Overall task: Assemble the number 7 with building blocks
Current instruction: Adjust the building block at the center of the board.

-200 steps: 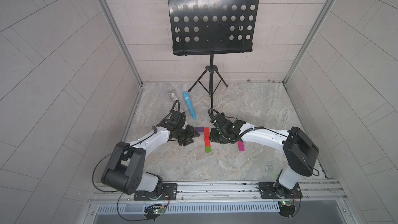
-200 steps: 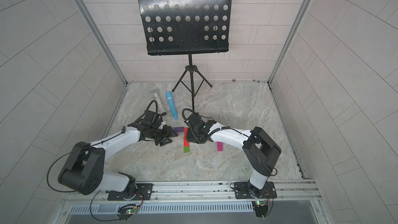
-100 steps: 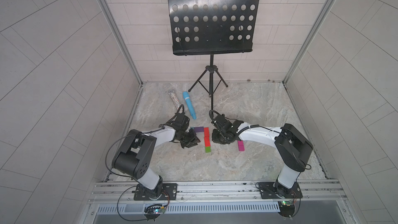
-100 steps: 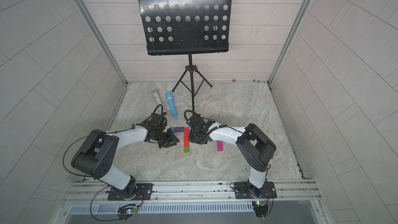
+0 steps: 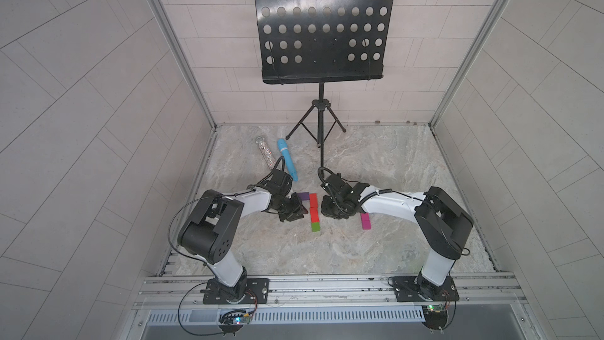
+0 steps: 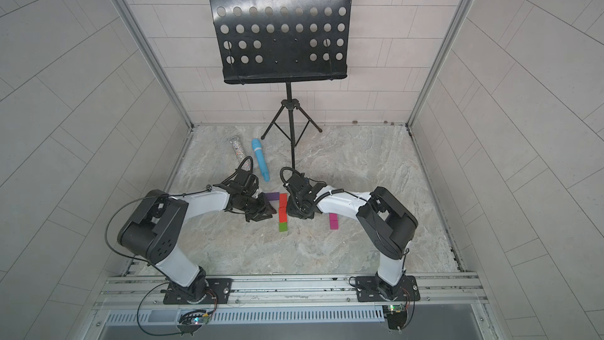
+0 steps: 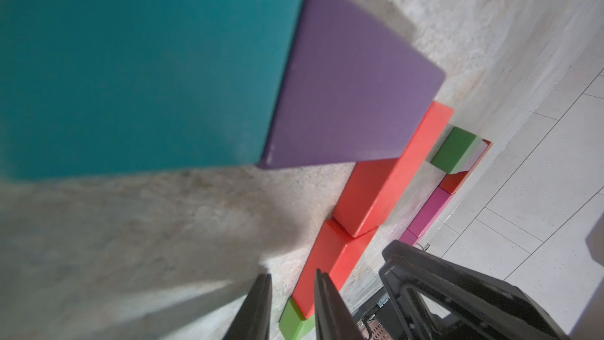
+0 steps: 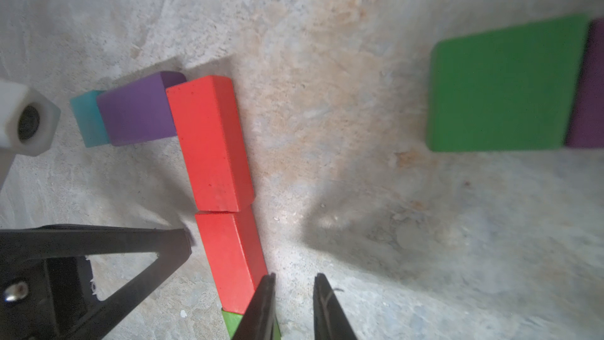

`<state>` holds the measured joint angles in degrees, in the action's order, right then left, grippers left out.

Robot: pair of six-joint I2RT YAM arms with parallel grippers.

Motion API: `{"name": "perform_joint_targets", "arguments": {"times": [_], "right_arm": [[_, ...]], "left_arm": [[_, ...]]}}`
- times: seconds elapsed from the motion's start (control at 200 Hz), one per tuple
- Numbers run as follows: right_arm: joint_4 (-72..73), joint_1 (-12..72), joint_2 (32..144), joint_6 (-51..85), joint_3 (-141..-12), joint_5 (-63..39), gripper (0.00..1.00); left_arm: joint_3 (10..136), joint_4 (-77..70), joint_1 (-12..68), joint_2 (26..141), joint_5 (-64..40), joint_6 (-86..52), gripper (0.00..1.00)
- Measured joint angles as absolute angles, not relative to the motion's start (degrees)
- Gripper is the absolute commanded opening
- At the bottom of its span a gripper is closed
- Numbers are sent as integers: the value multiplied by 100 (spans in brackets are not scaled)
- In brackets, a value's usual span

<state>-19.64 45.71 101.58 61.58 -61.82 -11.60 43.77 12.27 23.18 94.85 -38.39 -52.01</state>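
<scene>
Though pinched down to a slit, holding nothing: left end effector (image 7: pixel 292 274), low on the worktop (image 5: pixel 376 165), tip just beside one flank of the lower red block (image 8: pixel 228 256); contact not clear. Same for the right end effector (image 8: pixel 294 276): shut, empty, tips at the opposite flank, near the joint with the small green block (image 5: pixel 315 226). Probably squaring the stem from both sides, judging by the pose.

Outward from there: upper red block (image 8: pixel 209 142) end to end with the lower one, slightly stepped at the joint. Purple block (image 7: pixel 353 93) butted against its top corner, teal block (image 7: pixel 130 60) touching beyond. Reads as a 7: bar of teal and purple, stem of two reds and green.

Likely light, rigid and flat-sided, not fragile by the look. Prone to sliding on smooth stone, so nudge gently. For a lift, pinch across the short width, on the two long faces, near the middle.

Spares on the right arm's side, apart from the figure: magenta block (image 5: pixel 365 221), second green block (image 8: pixel 503 86) touching a second purple block (image 8: pixel 588 86). Farther back, microphone (image 5: pixel 287 158), glitter tube (image 5: pixel 265 155) and music stand (image 5: pixel 322 34), all clear of the figure. Main hindrance: both sets of fingers crowding one narrow stem, with neighbours touching and no room for a finger between.
</scene>
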Motion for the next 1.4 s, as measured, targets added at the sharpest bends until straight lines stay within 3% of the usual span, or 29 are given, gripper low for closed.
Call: {"name": "perform_joint_targets", "arguments": {"times": [1.396], "right_arm": [[-1817,4519,10158,6289,-5996,-1164,25]], "left_arm": [[4665,1238,2445,9721,-3774,-5188,30]]}}
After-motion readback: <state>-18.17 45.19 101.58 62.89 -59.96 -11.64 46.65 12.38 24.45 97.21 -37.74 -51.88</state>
